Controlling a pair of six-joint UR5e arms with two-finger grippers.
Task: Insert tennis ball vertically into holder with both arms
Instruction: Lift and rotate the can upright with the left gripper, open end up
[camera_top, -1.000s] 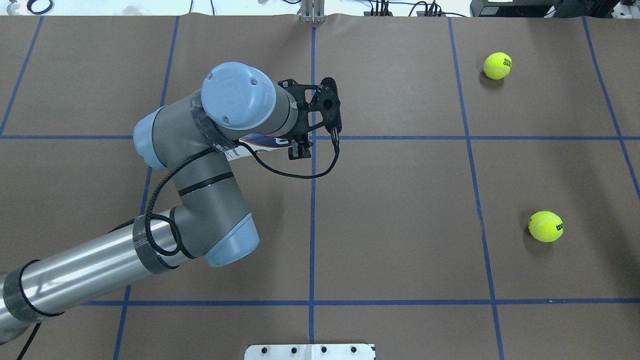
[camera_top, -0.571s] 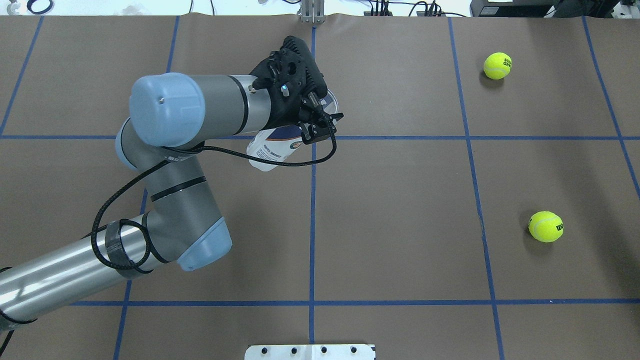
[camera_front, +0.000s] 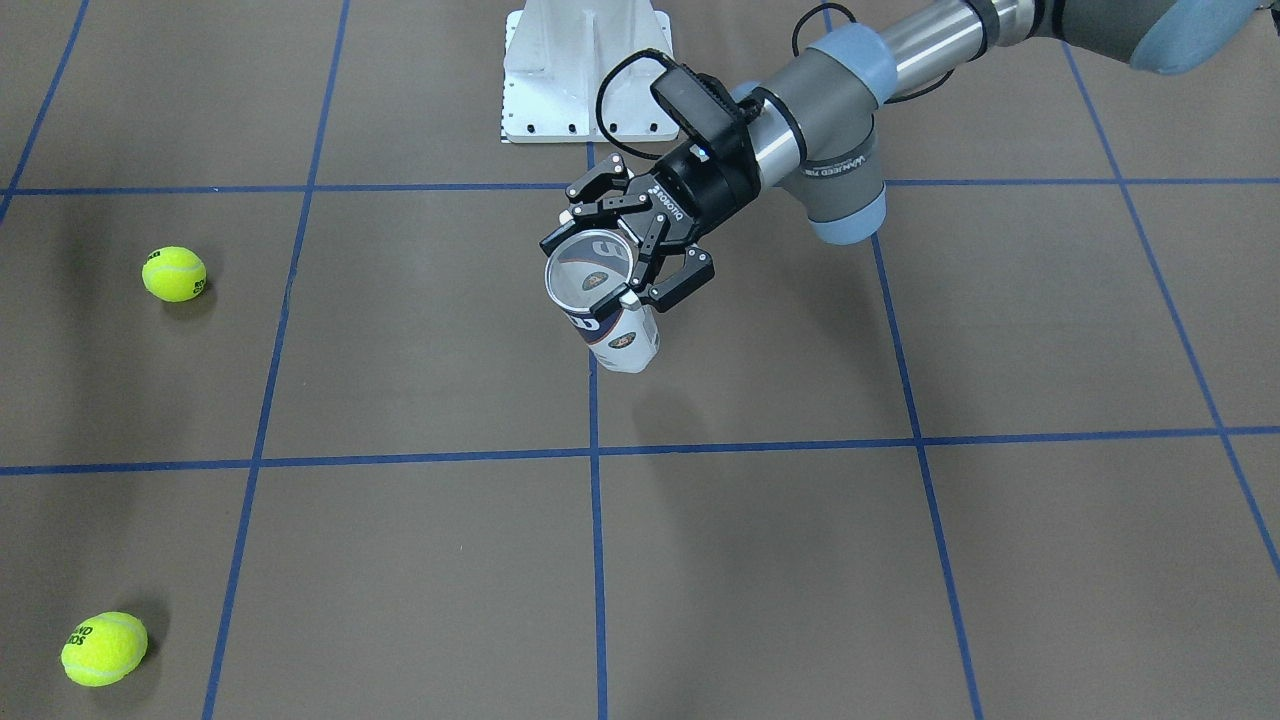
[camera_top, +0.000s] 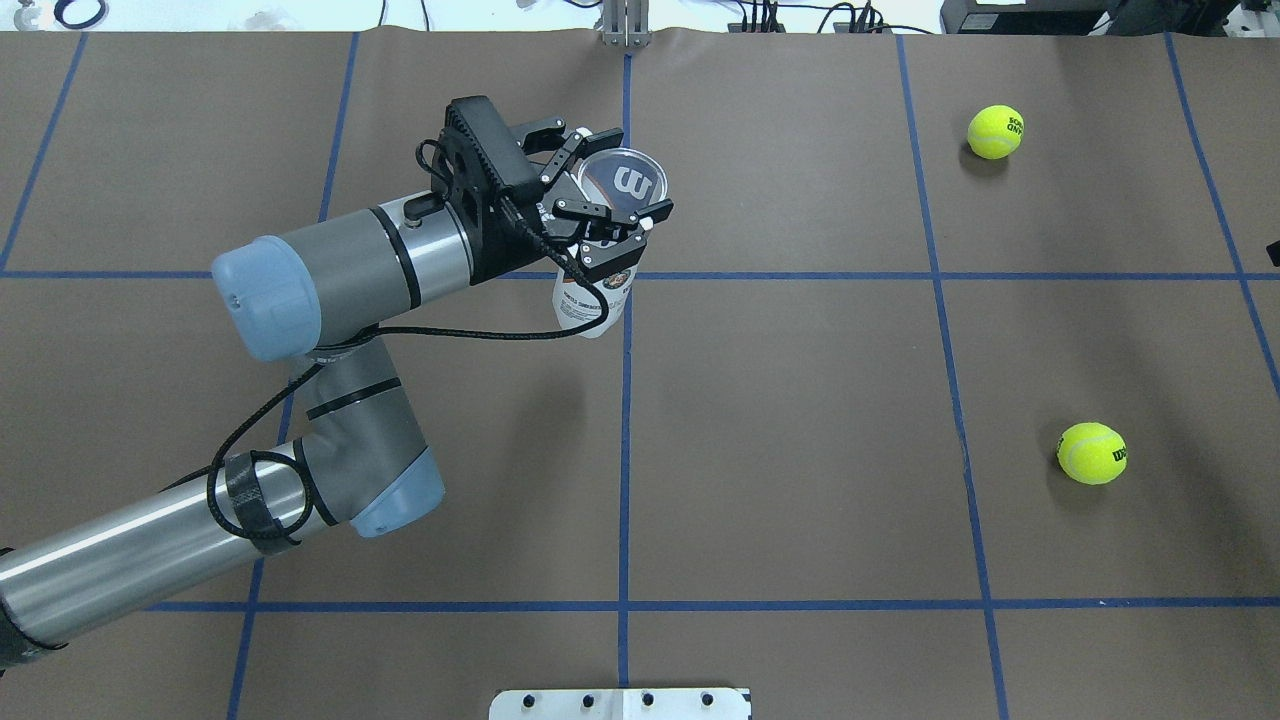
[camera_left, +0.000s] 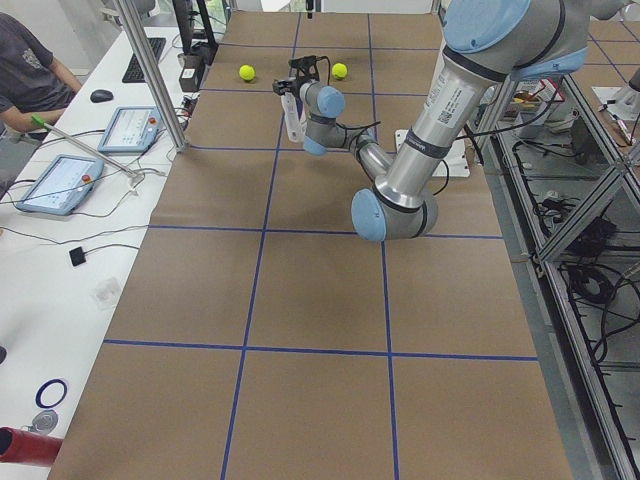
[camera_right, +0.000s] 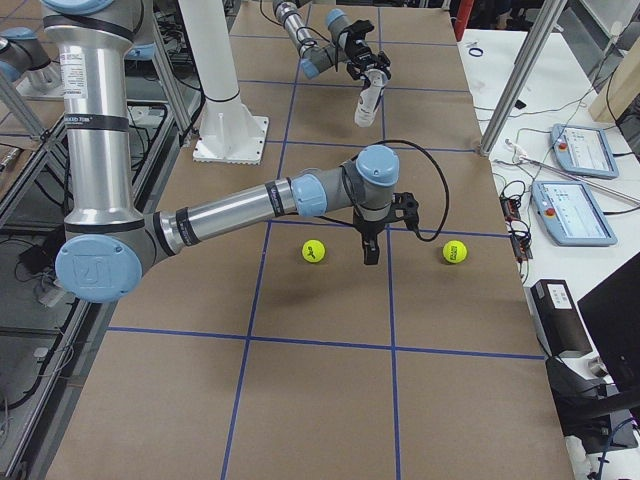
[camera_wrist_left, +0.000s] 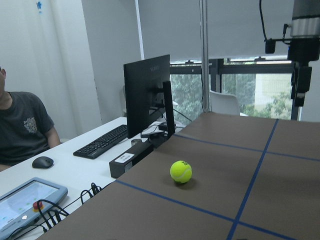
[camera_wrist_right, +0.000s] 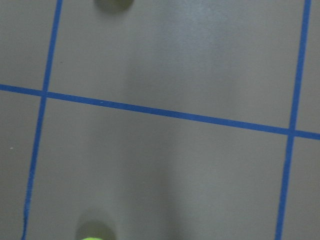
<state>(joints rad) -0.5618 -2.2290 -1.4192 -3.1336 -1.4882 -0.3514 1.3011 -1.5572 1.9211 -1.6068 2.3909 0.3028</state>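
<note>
My left gripper (camera_top: 612, 218) is shut on the holder (camera_top: 590, 300), a clear can with a navy-and-white label. It holds the can near upright above the table's middle, open mouth (camera_front: 586, 271) facing up. The holder also shows in the exterior right view (camera_right: 367, 103). Two yellow tennis balls (camera_top: 995, 131) (camera_top: 1091, 452) lie on the table's right side. My right gripper (camera_right: 368, 245) points down above the table between the two balls (camera_right: 315, 251) (camera_right: 455, 251). It is open.
The white pedestal base (camera_front: 585, 70) stands at the robot's edge of the table. A seated operator (camera_left: 30, 70), tablets and a keyboard are on a side desk beyond the table's far edge. Blue tape lines grid the brown table.
My left wrist has turned and lifted the holder from lying nearly flat under the arm to near upright, mouth up. The balls have not moved.
</note>
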